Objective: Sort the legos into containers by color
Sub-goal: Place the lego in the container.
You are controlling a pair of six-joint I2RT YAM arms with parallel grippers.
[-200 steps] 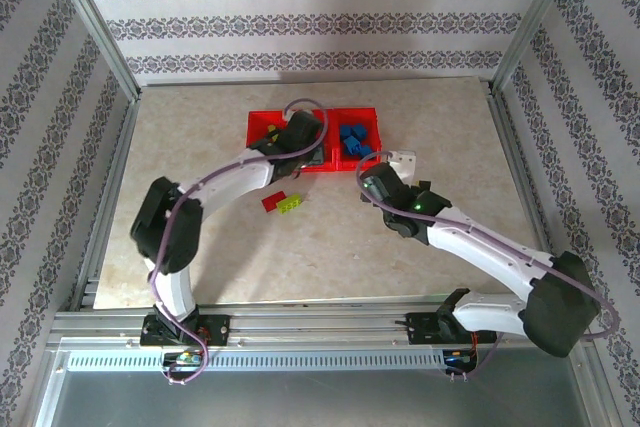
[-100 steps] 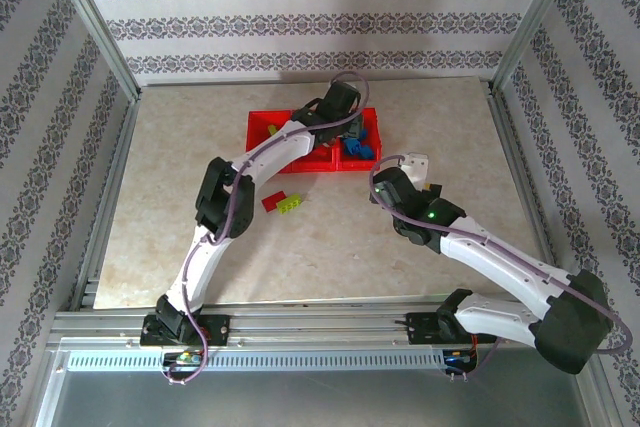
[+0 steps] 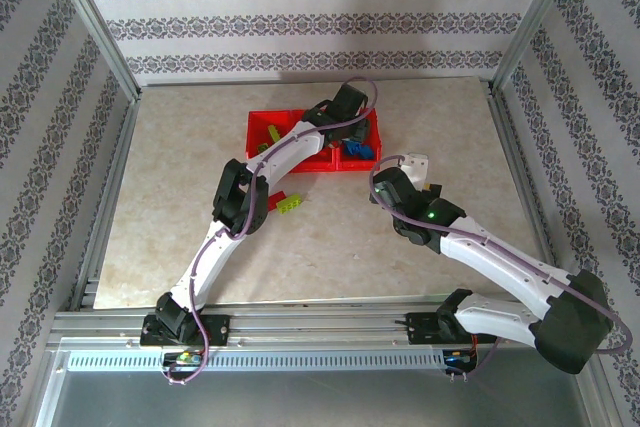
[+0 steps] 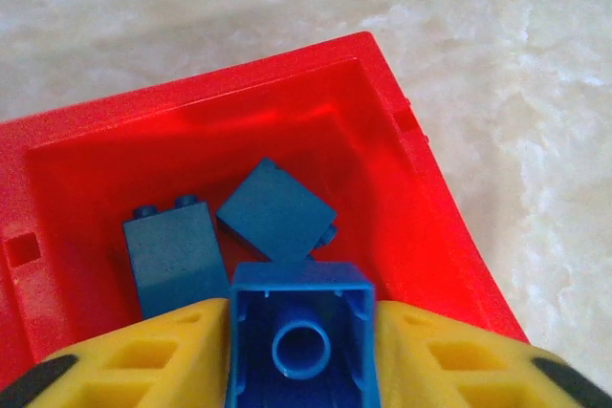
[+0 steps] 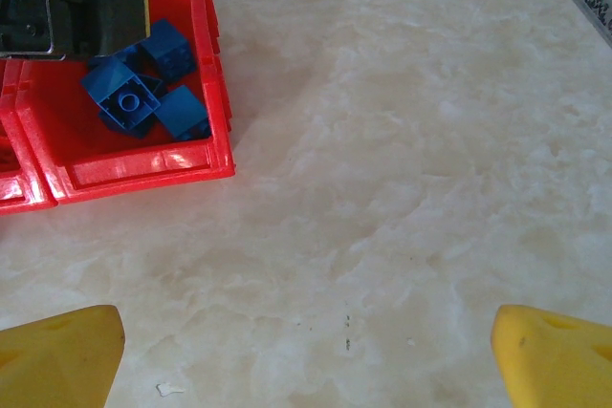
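Observation:
The containers are a red tray [image 3: 258,119] of joined bins at the back middle of the table. My left gripper [image 3: 352,137] reaches over its right bin [image 4: 421,169]. Its yellow fingers [image 4: 143,360] are shut on a blue lego [image 4: 301,322], hollow underside towards the camera. Two more blue legos [image 4: 172,265] lie on the bin floor below. The right wrist view shows that bin [image 5: 143,167] with its blue legos [image 5: 129,102]. Lime legos [image 3: 270,132] lie in the left bin. One lime lego [image 3: 291,204] lies on the table by the left arm's elbow. My right gripper [image 3: 410,169] hangs open over bare table [image 5: 306,351].
The left arm stretches diagonally from its base to the tray and covers the middle bin. Metal frame posts and rails [image 3: 110,147] border the table on both sides. Bare marble surface [image 5: 411,140] lies right of the tray.
The left arm has stretched forward and swung its gripper right, from the middle bin to the right bin, carrying the blue lego. The right arm drew back a little early on.

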